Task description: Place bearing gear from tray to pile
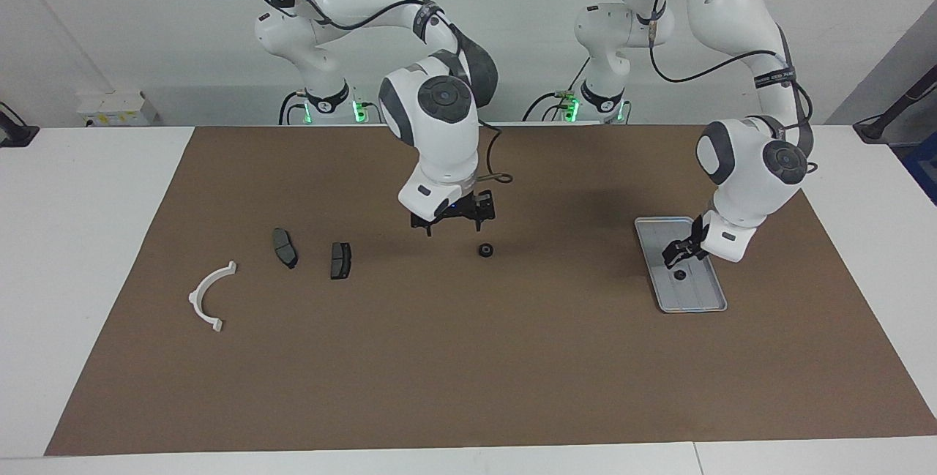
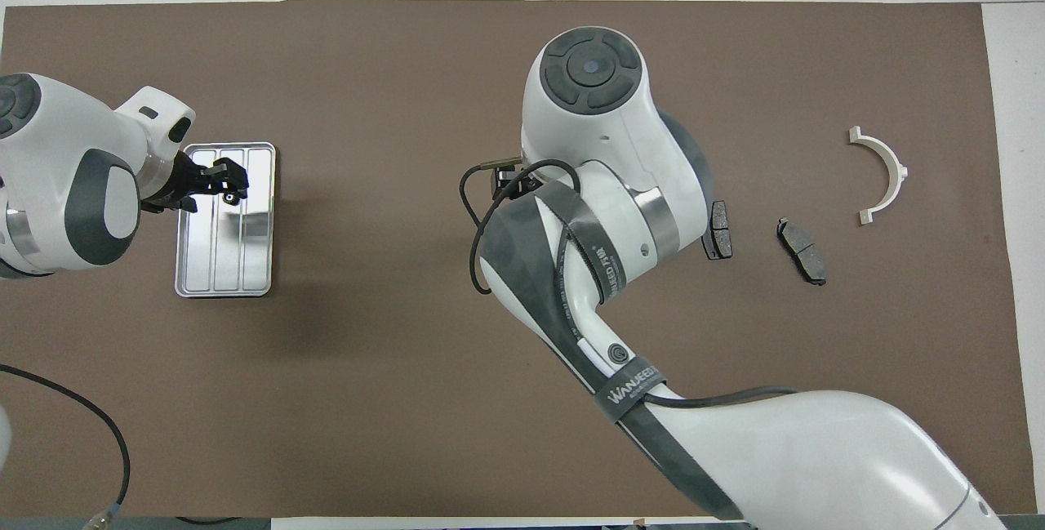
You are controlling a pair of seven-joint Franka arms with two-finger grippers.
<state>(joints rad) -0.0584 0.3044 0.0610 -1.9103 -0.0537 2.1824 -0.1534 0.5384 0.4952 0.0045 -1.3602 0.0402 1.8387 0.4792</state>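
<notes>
**Mat** (image 1: 468,358): brown, covers most of the table; everything you work with lies on it.

**Right arm:** reaches in over mid-table. Its right gripper (image 1: 454,225) hangs well above the mat, fingers spread and holding nothing, just beside the loose gear on the pile's side.

**Left arm:** bends down over the tray. Its left gripper (image 1: 675,255) sits just above the tray gear, spread; you cannot tell whether it touches the gear.

**Tray** (image 1: 703,299): silver, ridged, at the left arm's end of the mat.

**Pile**, at the right arm's end:
- bracket (image 1: 208,292), white half-ring, outermost and farthest from the robots
- pad (image 1: 285,247), dark
- second pad (image 1: 340,260), dark, the nearest pile item to mid-table

**Tray gear** (image 1: 679,276): small, black, lying on the tray floor about midway along it.

**Loose gear** (image 1: 484,249): small, black, on bare mat mid-table, well apart from both tray and pile.

**Progress, as you may judge it:** no gear lies with the pile. One looks to be half-way there; the other has not left the tray. Left for you: pick up each gear and carry it to the pads.

**In the way:** nothing lies between the loose gear and the pads. Watch both arms if they meet mid-table.
</notes>
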